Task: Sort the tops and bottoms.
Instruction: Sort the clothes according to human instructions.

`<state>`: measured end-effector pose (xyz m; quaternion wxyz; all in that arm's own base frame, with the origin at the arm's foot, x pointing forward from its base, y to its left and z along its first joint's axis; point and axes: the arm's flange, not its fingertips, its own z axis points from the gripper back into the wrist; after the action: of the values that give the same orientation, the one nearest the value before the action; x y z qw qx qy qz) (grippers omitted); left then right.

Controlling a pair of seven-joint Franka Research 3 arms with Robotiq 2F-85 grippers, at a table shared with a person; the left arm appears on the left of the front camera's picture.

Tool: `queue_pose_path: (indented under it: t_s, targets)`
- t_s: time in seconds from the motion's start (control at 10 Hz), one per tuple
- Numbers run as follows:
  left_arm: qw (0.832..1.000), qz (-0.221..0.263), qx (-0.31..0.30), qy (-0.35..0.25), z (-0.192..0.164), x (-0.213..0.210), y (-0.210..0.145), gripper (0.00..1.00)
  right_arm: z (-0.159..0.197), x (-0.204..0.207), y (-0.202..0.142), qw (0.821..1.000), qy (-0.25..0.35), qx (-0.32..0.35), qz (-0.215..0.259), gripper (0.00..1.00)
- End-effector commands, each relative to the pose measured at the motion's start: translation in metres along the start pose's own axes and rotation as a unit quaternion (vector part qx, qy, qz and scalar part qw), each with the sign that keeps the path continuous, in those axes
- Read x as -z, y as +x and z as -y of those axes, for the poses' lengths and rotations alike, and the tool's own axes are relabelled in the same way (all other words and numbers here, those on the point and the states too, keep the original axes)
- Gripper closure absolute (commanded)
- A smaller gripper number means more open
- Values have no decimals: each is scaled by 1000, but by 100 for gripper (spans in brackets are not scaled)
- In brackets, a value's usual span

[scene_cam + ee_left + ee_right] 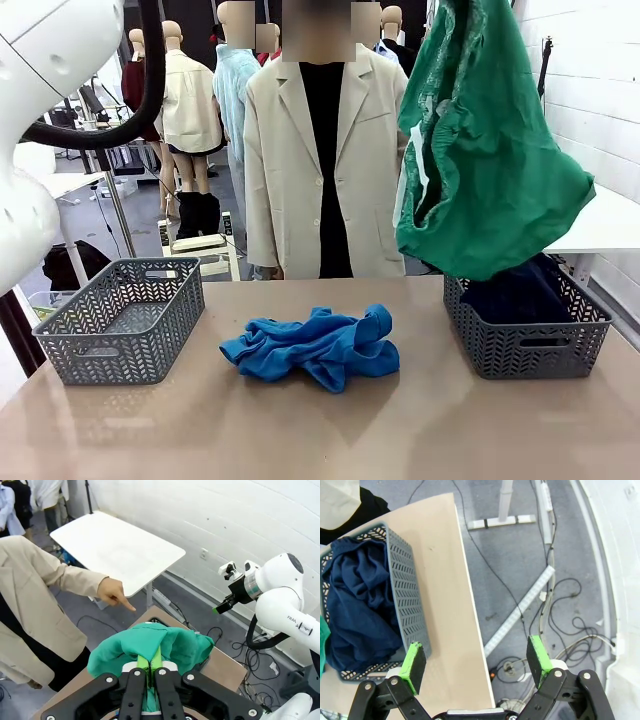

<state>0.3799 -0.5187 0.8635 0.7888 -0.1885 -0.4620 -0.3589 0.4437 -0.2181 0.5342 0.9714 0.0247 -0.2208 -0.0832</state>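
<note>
Left claw [150,664] clamps the crumpled emerald-green bottoms [490,170] with white drawstring, dangling above the right grey basket [525,352].

A robot lab, this was: a white robot arm [280,595], loose cables [491,565] trailing over the grey floor [520,545], a painted brick wall [225,510], a bare white table [120,550] near the tan worktop [320,430].

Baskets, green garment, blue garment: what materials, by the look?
Left basket and right basket: probably moulded plastic, matte grey, rigid cut-out herringbone walls. Green garment: thin soft cloth, matte, hangs in loose folds; fibre unclear. Blue garment: soft cloth, matte, crumpled in a heap.
</note>
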Motion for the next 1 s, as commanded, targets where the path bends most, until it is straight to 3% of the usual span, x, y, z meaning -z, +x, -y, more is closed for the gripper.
queue_pose_path:
  t_s: [0.0,0.3,0.8,0.9]
  targets:
    - [1000,-2,11,10,1,-1,0,100,-1,-1,-1,1000,-8,5,-5,0]
    - [1000,-2,1,0,1,2,-1,100,-1,-1,-1,1000,-8,5,-5,0]
    - [989,61,51,-126,3,112,59,100,-1,-1,-1,1000,-8,5,-5,0]
    - [989,42,33,-137,5,142,59,100,-1,-1,-1,1000,-8,5,-5,0]
